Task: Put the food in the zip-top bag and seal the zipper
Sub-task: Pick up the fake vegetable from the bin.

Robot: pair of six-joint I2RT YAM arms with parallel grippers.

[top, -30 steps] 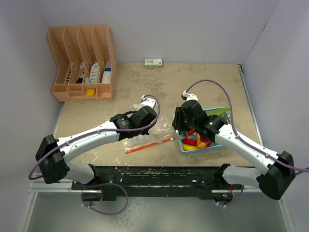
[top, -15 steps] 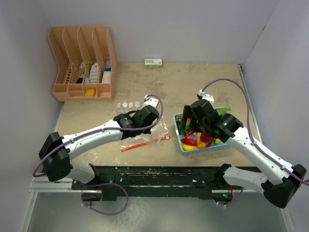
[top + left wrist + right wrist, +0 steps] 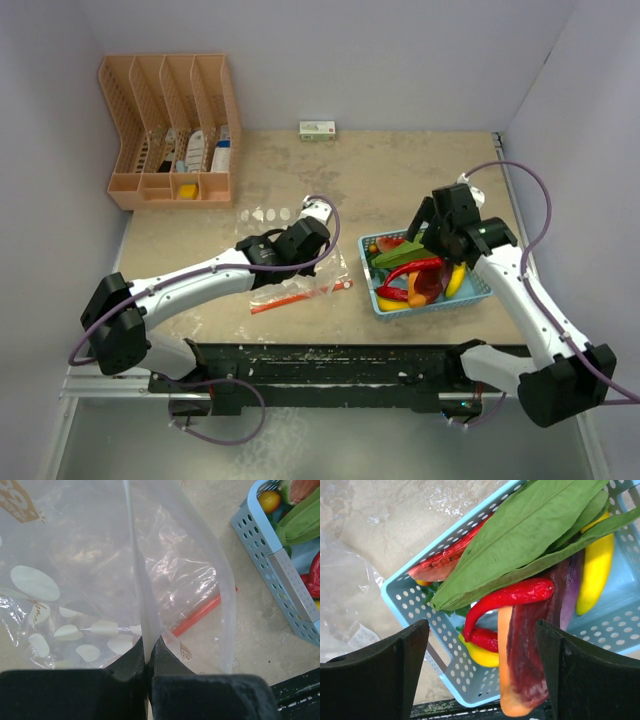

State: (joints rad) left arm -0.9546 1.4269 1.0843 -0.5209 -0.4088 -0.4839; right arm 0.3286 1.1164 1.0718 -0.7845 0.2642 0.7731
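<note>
Top view: left gripper [image 3: 296,243] over the zip-top bag [image 3: 300,283], which lies on the table [image 3: 400,170] left of the light blue basket [image 3: 420,308]; its grip is hidden under the arm from here. Red-orange zipper [image 3: 300,297] runs along the bag's near edge. Right gripper [image 3: 425,230] hangs above the basket's far side, jaws spread. Food [image 3: 410,272] all sits in the basket, none in the bag. Peach organizer [image 3: 170,130] in the far left corner. Left wrist: jaws clenched, fingers [image 3: 172,667] pinching a fold of the clear dotted bag film, bag partly lifted and spreading away from the grip; zipper visible through the plastic, basket edge at right. Right wrist: jaws released wide, nothing between them, straddling the view of the basket; green leaf [image 3: 520,540] on top, red chili [image 3: 512,596] under it, yellow piece [image 3: 592,580] at right, an orange and dark purple piece below; bag corner at left, beside the basket.
</note>
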